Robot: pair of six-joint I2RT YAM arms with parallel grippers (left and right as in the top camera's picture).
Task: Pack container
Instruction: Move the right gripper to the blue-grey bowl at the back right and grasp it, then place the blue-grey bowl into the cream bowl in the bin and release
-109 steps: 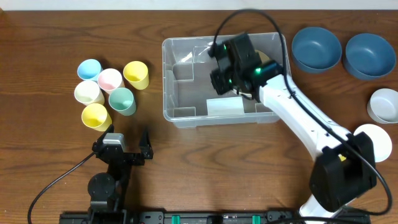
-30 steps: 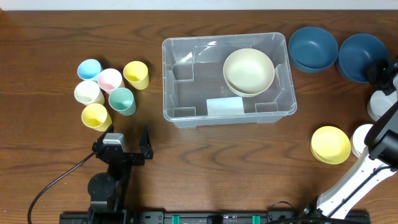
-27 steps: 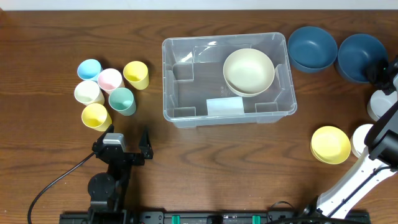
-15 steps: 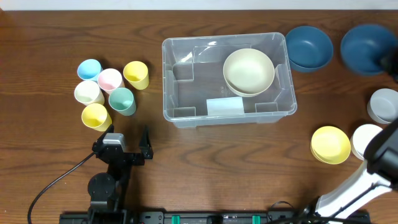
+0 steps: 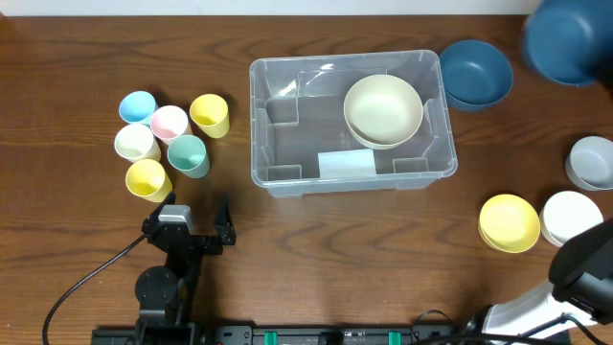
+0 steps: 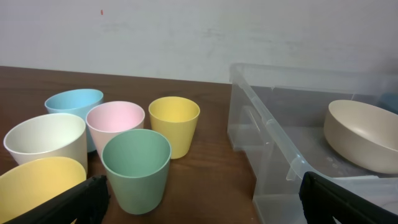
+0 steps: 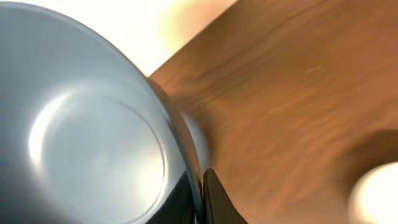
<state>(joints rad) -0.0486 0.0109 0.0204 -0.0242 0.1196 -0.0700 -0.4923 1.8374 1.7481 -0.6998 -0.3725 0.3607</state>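
Observation:
The clear plastic container [image 5: 287, 180] stands mid-table and holds a cream bowl [image 5: 383, 110]. It also shows in the left wrist view [image 6: 267, 134], with the cream bowl [image 6: 364, 134] inside. My right gripper [image 7: 202, 193] is shut on the rim of a dark blue bowl [image 7: 81, 143]. In the overhead view that blue bowl [image 5: 565, 43] is raised and blurred at the far right, and the gripper shows only partly. My left gripper [image 5: 196, 222] is open and empty near the front left, also in its wrist view [image 6: 205, 200].
A second dark blue bowl [image 5: 477, 74] sits right of the container. Grey [image 5: 592, 161], white [image 5: 572, 216] and yellow [image 5: 509, 222] bowls lie at the right. Several pastel cups [image 5: 169, 139] cluster at the left, close before my left gripper [image 6: 135, 168].
The right arm left the cream bowl in the container, went to the far right, closed on the right-hand blue bowl and lifted it. The other blue bowl shifted slightly left.

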